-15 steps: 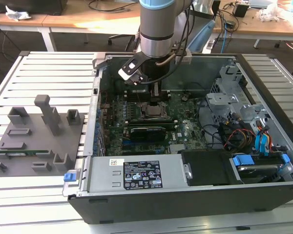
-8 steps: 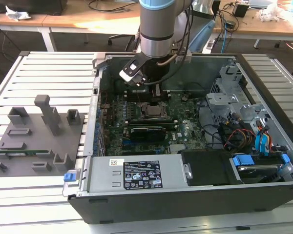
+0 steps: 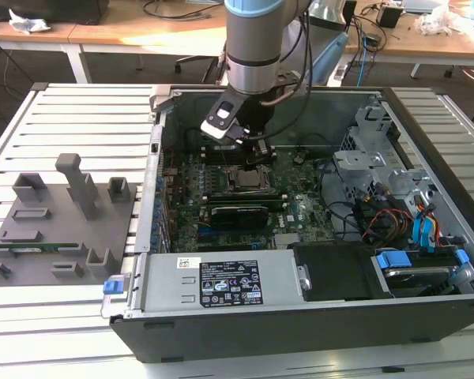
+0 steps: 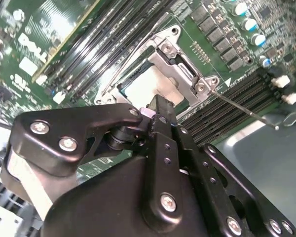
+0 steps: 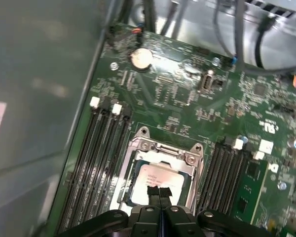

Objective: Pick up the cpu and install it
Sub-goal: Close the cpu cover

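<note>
One cpu [image 5: 155, 180] found lying flat in the motherboard socket [image 5: 163, 148], between memory slots [image 5: 101, 148]. Gripper [image 5: 159, 191] logged right over it, fingers clenched together on nothing; contact with cpu not discernible.

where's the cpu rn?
In the first wrist view, the cpu sits in the motherboard socket, between the memory slot banks, just below the gripper.

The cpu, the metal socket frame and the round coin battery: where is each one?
cpu [image 5: 158, 175], first wrist view, middle of its silver top.
socket frame [image 5: 167, 150], first wrist view, its screwed metal bar.
coin battery [image 5: 140, 58], first wrist view, centre of its face.
</note>
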{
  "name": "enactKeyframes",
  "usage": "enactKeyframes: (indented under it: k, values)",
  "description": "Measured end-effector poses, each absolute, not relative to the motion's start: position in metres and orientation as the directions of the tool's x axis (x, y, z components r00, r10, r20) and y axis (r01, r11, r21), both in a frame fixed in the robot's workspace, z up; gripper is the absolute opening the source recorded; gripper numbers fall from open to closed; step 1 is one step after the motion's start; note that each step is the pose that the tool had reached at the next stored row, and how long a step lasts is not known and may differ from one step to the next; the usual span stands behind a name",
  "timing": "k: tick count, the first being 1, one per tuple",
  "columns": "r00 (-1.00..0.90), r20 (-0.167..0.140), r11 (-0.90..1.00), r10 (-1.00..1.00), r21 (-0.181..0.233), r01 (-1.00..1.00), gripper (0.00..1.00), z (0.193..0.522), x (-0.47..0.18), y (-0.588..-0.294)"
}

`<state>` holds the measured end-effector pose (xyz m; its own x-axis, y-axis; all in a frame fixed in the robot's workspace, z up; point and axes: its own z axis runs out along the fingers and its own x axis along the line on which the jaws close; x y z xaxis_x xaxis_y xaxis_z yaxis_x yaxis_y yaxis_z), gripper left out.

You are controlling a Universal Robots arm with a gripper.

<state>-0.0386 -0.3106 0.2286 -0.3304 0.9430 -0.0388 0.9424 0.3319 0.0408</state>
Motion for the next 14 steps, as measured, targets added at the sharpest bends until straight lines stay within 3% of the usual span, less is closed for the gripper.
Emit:
enactKeyframes:
  k: [14]
  values:
    - [-0.670, -0.039, 0.671, 0.741, 0.041, 0.740, 0.11, 0.2280, -0.0386, -0.3106]
